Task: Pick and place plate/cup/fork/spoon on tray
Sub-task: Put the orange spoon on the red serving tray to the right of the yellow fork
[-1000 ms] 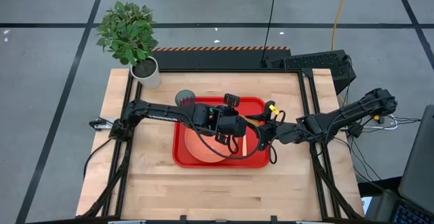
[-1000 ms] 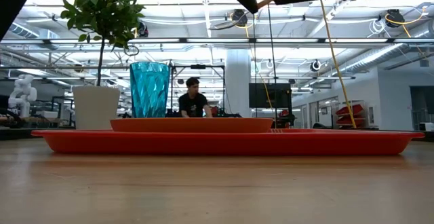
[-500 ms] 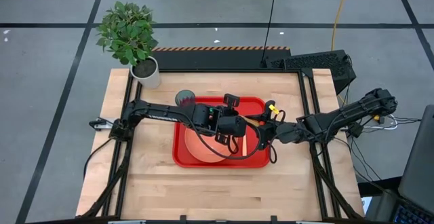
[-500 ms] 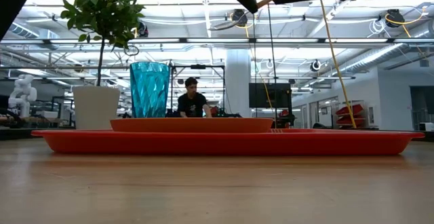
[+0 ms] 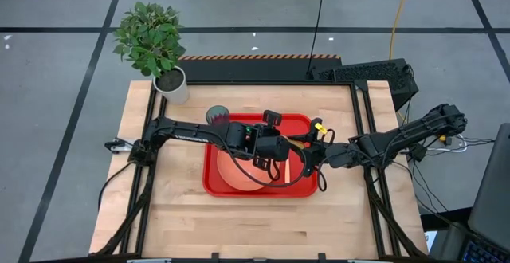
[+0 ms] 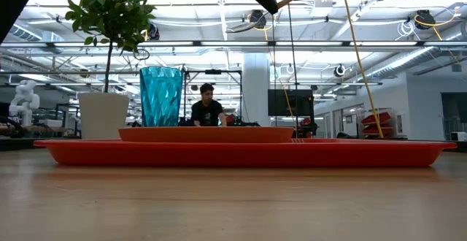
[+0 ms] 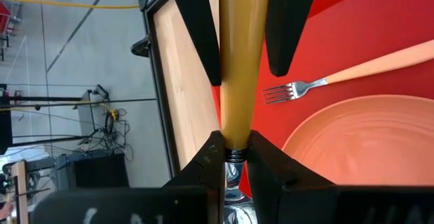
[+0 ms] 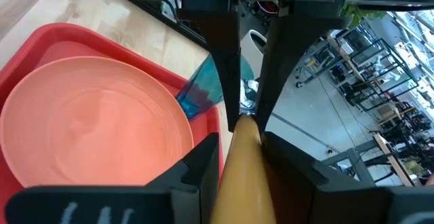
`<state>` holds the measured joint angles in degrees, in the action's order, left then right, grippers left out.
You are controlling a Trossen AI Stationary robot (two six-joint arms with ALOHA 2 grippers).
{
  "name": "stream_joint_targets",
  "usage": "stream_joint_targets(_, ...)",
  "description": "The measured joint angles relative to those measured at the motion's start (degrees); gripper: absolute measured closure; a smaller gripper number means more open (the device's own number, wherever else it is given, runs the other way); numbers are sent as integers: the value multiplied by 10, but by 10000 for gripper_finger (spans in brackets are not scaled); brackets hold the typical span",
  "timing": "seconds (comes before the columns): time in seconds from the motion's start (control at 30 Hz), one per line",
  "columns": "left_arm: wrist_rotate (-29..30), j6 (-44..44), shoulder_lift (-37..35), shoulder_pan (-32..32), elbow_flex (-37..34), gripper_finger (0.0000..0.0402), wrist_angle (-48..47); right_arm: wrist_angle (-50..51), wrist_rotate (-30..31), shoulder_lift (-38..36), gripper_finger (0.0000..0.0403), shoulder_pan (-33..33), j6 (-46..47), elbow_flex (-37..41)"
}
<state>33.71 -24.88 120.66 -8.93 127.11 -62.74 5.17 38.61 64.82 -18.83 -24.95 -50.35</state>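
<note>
- The red tray (image 5: 213, 179) lies at the middle of the wooden worktop (image 5: 175, 215); it is the landmark for every place below.
- The salmon plate (image 5: 235, 175) rests inside the tray, toward its left half. The fork (image 7: 339, 78) lies flat on the tray floor just beside the plate's rim.
- The teal cup (image 6: 160, 96) stands at the tray's far left corner; whether it is inside the rim or just outside, I cannot tell.
- The spoon (image 7: 237, 68) is held in the air above the tray's right half, both grippers on its orange-tan handle.
- The left gripper (image 7: 234, 153) has its fingers clamped on the handle near the bowl end. The right gripper (image 8: 247, 125) has its fingers pressed on the handle from the opposite end.
- Risk: with both grippers holding, a pull by either arm could twist the spoon loose and drop it onto the plate or fork.
- Risk: lowering here, the crowded wrists could knock the fork or nudge the plate.
- Open room: bare tray floor lies right of the plate, and bare worktop surrounds the tray.
</note>
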Motion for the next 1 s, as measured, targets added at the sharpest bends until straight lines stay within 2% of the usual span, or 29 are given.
stream_joint_targets(0.17,1,0,0,0,0,364,0,-3,1,0,309,0,-3,0)
stream_joint_targets(0.3,1,6,0,0,0,364,-1,-2,6,0,356,0,-15,0)
stream_joint_targets(0.67,-1,8,0,0,0,363,1,12,17,0,356,0,-13,0)
stream_joint_targets(0.93,4,25,0,0,0,268,-3,26,20,1,356,0,-10,0)
stream_joint_targets(1.0,4,29,0,0,0,250,-7,32,39,1,356,0,1,0)
